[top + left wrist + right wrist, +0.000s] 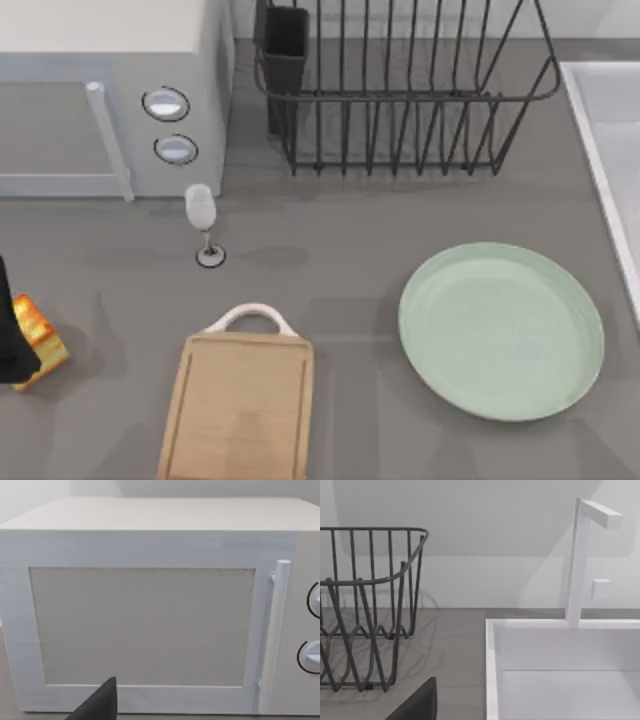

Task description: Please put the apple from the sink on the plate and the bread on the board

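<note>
While bread [38,338] sits left, wineglass [203,222] stands behind board [238,408].

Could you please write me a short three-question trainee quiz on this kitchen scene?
1. True or false: the bread already lies on the board.
2. What stands between the microwave and the board's white handle: A) a wine glass, B) a mug, C) a bottle?
3. Fill in: the plate holds ____.

Key
1. False; it sits at the table's left edge, beside the left gripper.
2. A, the wine glass.
3. Nothing.
</note>
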{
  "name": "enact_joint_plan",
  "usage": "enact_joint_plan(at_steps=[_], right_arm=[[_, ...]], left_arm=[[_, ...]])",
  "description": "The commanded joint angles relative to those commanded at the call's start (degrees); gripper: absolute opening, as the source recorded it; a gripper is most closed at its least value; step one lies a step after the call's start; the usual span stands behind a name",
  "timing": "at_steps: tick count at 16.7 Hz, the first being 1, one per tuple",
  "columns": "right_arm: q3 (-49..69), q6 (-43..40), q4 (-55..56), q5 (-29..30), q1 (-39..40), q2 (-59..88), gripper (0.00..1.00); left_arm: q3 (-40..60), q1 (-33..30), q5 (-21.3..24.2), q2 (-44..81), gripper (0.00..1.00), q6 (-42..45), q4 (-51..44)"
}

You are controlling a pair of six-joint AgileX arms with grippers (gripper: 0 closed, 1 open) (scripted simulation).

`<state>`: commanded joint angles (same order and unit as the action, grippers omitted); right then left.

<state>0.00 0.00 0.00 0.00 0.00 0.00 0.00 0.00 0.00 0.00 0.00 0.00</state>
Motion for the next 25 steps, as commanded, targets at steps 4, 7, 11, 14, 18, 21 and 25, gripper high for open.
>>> enact_joint_plan(at_steps=[4, 7, 11, 14, 18, 21, 25], right_arm=[[0.0, 0.0, 0.0, 0.0, 0.0, 0.0, 1.0], [0.0, 0.0, 0.0, 0.0, 0.0, 0.0, 1.0], [0.0, 0.0, 0.0, 0.0, 0.0, 0.0, 1.0], [0.0, 0.0, 0.0, 0.0, 0.0, 0.0, 1.0], [5.7, -1.0, -3.9, 0.0, -1.1, 5.9, 1.0], [15.5, -2.7, -10.2, 0.0, -2.9, 16.7, 1.0], [33.0, -5.7, -21.2, 0.1, -6.1, 38.7, 1.0]], left_arm=[[0.0, 0.0, 0.0, 0.0, 1.0, 0.0, 0.0], [0.0, 0.0, 0.0, 0.0, 1.0, 0.0, 0.0], [0.0, 0.0, 0.0, 0.0, 1.0, 0.0, 0.0], [0.0, 0.0, 0.0, 0.0, 1.0, 0.0, 0.0], [0.0, 0.0, 0.0, 0.0, 1.0, 0.0, 0.0], [0.0, 0.0, 0.0, 0.0, 1.0, 0.0, 0.0], [0.0, 0.0, 0.0, 0.0, 1.0, 0.0, 0.0]])
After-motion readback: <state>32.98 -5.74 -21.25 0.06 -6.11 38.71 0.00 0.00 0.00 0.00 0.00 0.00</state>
